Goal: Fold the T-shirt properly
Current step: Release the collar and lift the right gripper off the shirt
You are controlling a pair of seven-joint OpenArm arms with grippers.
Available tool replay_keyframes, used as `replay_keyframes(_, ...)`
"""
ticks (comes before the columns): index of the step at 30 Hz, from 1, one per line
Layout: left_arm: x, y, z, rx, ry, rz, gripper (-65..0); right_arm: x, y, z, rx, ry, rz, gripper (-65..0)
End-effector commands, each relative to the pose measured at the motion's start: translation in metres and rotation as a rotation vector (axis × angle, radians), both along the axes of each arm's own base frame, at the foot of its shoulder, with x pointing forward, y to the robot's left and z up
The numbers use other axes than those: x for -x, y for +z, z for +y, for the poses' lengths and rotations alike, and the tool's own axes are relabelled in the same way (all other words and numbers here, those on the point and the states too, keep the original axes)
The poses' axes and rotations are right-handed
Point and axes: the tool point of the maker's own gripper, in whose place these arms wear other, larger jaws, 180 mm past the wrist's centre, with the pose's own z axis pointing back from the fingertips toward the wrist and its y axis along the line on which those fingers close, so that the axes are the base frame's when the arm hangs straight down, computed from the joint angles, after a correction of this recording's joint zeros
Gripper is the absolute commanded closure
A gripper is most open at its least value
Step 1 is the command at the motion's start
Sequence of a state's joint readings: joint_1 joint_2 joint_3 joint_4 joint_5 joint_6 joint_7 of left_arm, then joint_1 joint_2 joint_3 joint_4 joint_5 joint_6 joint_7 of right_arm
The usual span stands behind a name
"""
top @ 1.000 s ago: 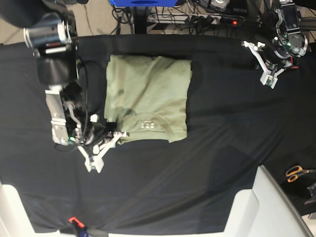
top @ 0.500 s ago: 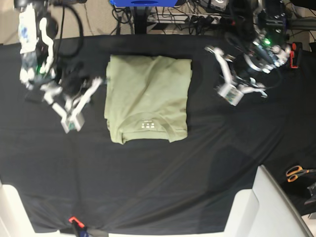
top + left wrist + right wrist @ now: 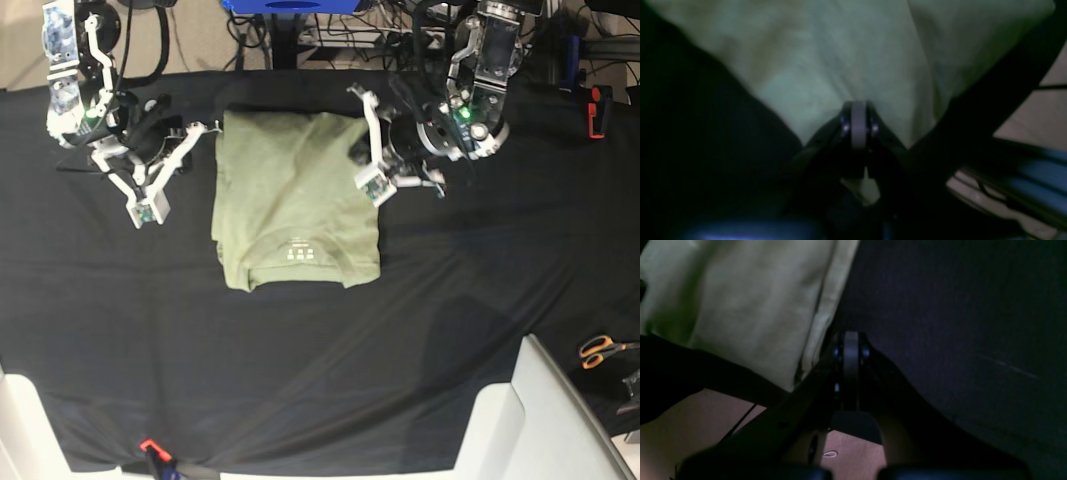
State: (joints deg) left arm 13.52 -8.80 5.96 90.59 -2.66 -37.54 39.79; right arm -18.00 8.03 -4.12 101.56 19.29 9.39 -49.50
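The T-shirt (image 3: pixel 298 205) lies near the middle of the black table cloth (image 3: pixel 450 320), already folded into a rough square with its collar end toward the near edge and its hem end toward the far edge.

We judge the step in hand to be the last fold: taking the far corners and bringing them over toward the collar. To do it well we want both grips on the far corners, taking all layers at once and none of the cloth beneath. Both arms should then lift together, level, travel at the same pace, and lay the hem square onto the collar end.

The left gripper (image 3: pixel 372 180) sits over the shirt's edge on the base view's right. In its wrist view the jaws are clenched tip to tip with green fabric all around them. We cannot tell whether any fabric is pinched.

The right gripper (image 3: pixel 148 205) hangs over bare cloth just beside the shirt's other edge. Its wrist view shows the jaws pressed together, with the shirt's edge close beside them. They appear to grasp nothing.

Scissors (image 3: pixel 600 349) lie well apart from the shirt.
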Motion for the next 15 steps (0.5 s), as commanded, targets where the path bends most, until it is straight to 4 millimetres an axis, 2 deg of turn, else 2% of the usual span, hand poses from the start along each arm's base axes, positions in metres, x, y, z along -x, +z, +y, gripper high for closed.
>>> replay_keyframes(1,0.001,-0.002,0.003,0.000,0.004,0.005,0.0,-0.007,0.008,0.000,-0.009,-0.004,-0.037,0.0)
replay_keyframes(6,0.027,-0.027,0.027,-0.053,0.007,0.096,0.0,-0.001,0.006,0.000,-0.010,-0.004,-0.026,0.0)
replay_keyframes(7,0.030,-0.026,0.031,-0.050,0.011,0.091,0.0,0.003,0.004,0.000,-0.010,-0.004,-0.017,0.0)
replay_keyframes(9,0.028,-0.019,0.029,-0.018,0.015,0.052,0.0,0.008,0.002,0.003,-0.013,0.004,-0.008,0.0)
replay_keyframes(13,0.008,0.003,0.044,-0.015,0.056,-0.039,0.0,0.014,0.011,0.010,-0.025,0.018,-0.022,0.0)
replay_keyframes(15,-0.007,0.020,0.055,-0.021,0.088,-0.101,0.0,0.020,0.022,0.031,-0.051,0.083,-0.045,0.0)
